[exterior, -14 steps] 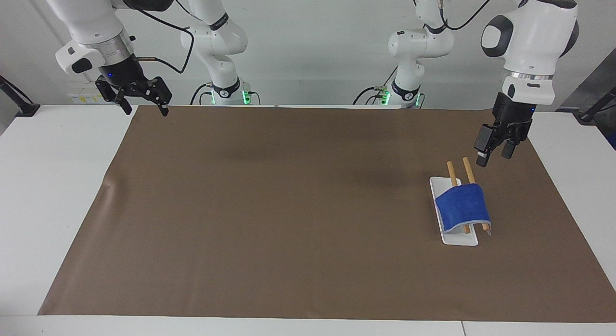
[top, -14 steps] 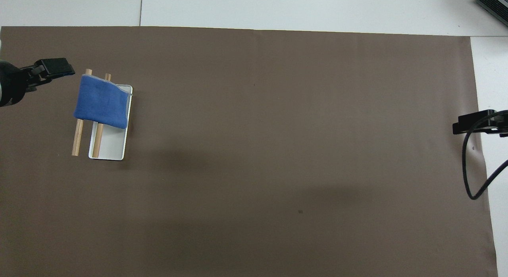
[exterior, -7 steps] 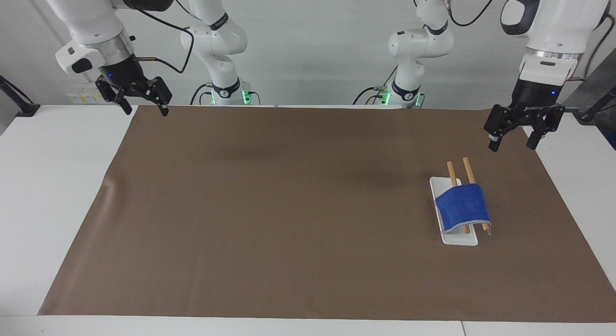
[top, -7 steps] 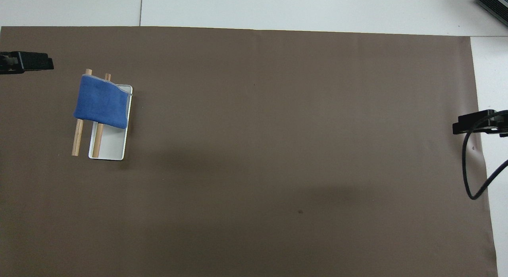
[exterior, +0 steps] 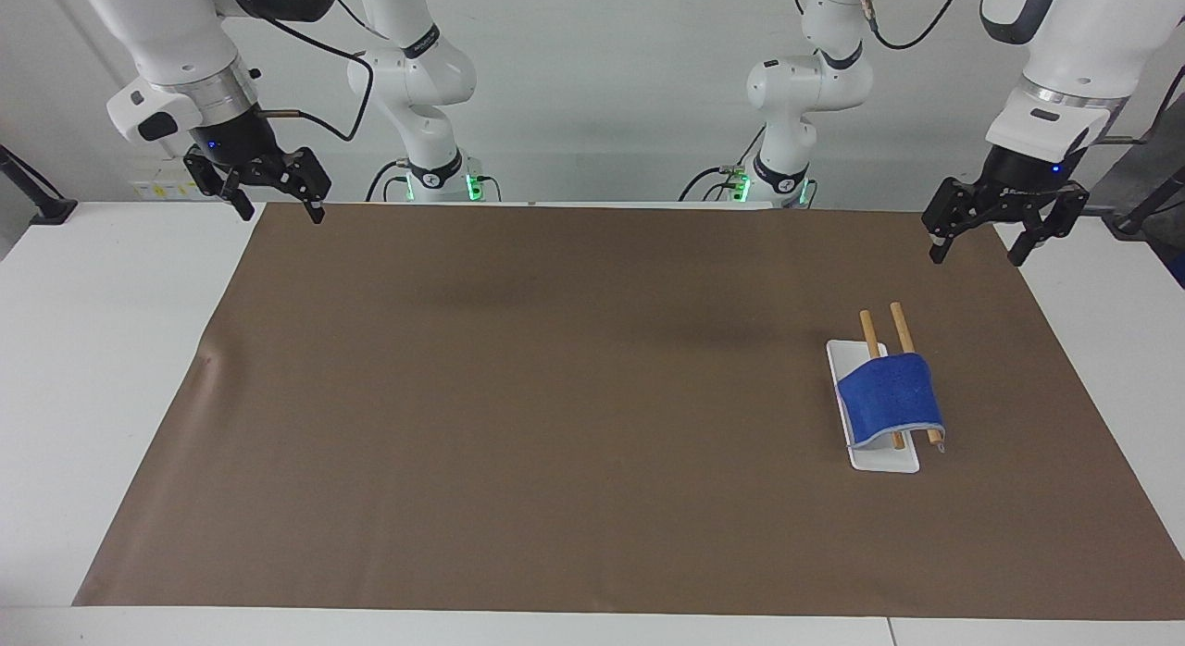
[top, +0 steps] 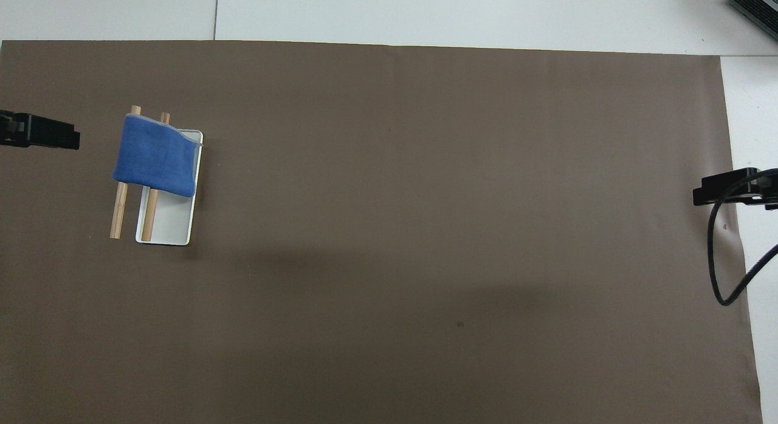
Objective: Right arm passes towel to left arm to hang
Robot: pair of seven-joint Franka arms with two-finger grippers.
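A small royal-blue folded towel [exterior: 891, 398] is lying draped over two wooden rods [exterior: 896, 327], one on a white rectangular tray [exterior: 842, 361] and one beside it, at the left arm's end of the brown table mat [exterior: 555, 396]. The left gripper [exterior: 983, 254] and right gripper [exterior: 280, 213] are hanging open and empty over the mat's side edges.
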